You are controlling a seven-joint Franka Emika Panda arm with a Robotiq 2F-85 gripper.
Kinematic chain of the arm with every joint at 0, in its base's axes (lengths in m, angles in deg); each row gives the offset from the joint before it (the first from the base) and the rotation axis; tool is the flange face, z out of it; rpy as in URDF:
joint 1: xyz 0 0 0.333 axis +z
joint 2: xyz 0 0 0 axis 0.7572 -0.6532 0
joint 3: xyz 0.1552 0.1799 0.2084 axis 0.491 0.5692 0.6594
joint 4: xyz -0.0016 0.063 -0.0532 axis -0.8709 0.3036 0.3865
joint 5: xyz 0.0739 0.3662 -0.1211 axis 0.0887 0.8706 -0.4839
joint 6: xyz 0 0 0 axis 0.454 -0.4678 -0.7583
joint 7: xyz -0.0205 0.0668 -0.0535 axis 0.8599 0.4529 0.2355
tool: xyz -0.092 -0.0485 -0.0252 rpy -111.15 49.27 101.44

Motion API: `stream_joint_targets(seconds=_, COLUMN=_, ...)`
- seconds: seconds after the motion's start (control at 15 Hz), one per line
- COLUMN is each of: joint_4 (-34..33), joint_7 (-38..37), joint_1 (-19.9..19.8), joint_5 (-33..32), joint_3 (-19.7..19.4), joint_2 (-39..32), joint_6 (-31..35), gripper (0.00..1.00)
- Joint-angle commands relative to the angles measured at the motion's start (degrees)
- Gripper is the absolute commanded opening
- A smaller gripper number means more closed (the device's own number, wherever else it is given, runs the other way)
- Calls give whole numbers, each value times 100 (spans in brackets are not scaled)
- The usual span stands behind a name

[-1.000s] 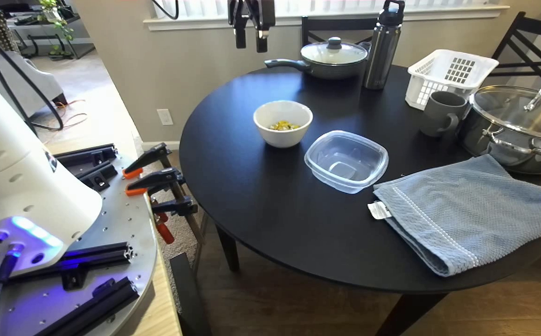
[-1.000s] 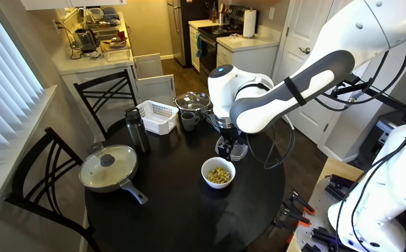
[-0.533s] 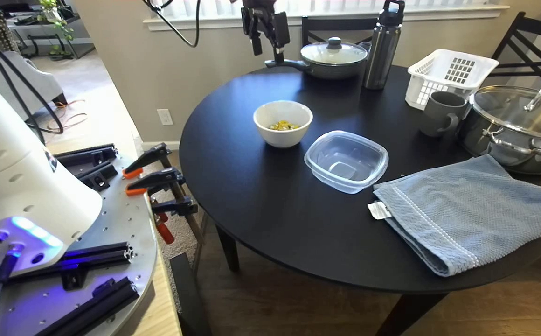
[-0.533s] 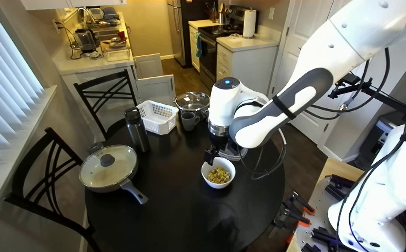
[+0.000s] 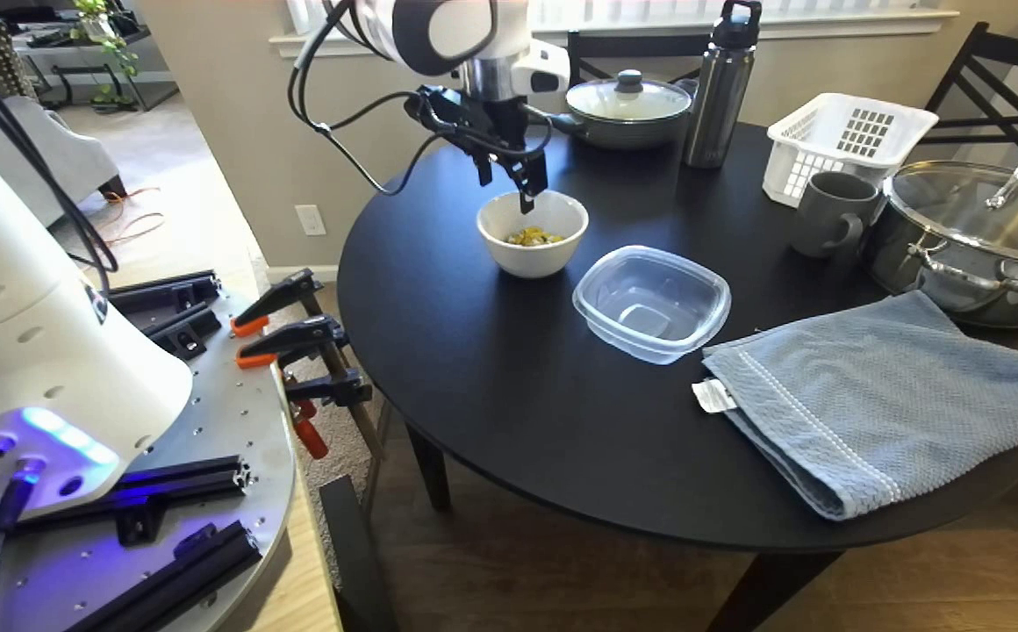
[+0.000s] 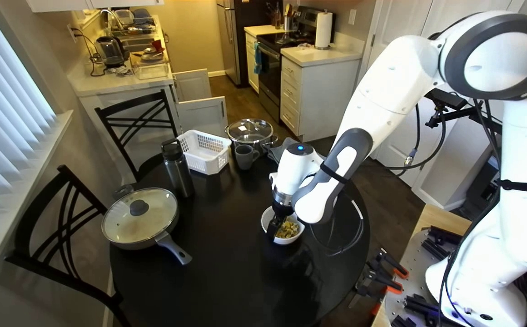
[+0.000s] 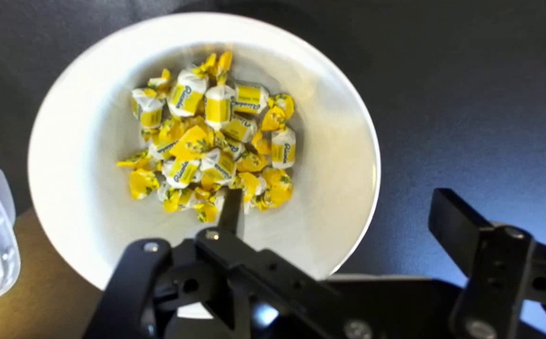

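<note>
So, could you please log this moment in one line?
hand: open, empty, over white bowl | contents: wrapped candies | beside bowl: clear plastic container | contact: cannot tell

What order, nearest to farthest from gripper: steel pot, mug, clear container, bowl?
From the gripper, in an exterior view:
1. Bowl, just below.
2. Clear container, beside the bowl.
3. Mug, across the table.
4. Steel pot, past the mug.
</note>
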Motion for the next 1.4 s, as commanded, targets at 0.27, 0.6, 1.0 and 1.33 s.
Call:
stream_joint_targets(seconds=0.27, joint_4=-180, joint_7=557, joint_1=-221, joint_5=-28, joint_3=59, joint_2=-99, joint_6=51, gripper=100)
stream_joint_targets(seconds=0.6, joint_4=-91, joint_7=351, joint_1=107, joint_5=-226, joint_3=-368, joint_2=231, joint_6=-55, gripper=100)
stream_joint_targets(seconds=1.0, joint_4=-97, joint_7=309, joint_1=579, joint_5=-674, joint_3=-1046, joint_2=302, joint_6=-51, gripper=100)
stream_joint_targets(seconds=1.33, joint_4=-143, joint_7=369, joint_1=583, joint_5=-645, joint_3=-907, joint_2=76, joint_6=-56, gripper=100)
